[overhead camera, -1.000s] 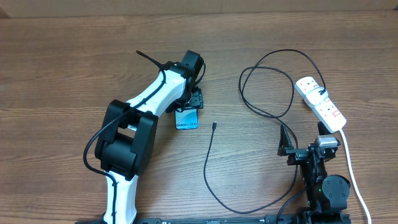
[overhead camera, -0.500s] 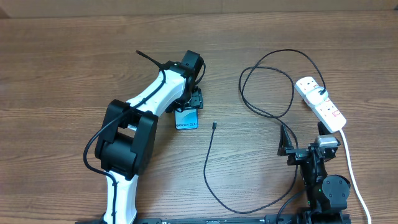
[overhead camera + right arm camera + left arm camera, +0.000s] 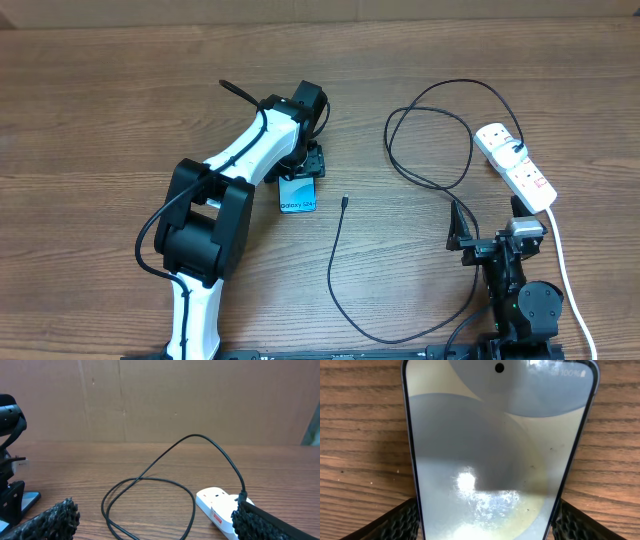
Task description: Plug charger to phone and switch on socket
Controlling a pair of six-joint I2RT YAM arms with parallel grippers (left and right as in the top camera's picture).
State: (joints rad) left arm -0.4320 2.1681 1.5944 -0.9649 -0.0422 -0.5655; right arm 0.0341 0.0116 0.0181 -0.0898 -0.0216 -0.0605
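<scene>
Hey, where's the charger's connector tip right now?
In the overhead view, the charger's connector tip lies loose on the table, just right of the phone that the left pincer straddles.

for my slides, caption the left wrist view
Left pincer clasping the phone by its side edges, screen up, on the wooden table

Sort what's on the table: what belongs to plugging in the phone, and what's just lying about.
Job: phone, between the left gripper's fingers; charger; socket with its white cord.
Lying about: nothing loose seen, only the wooden table and cardboard wall.
</scene>
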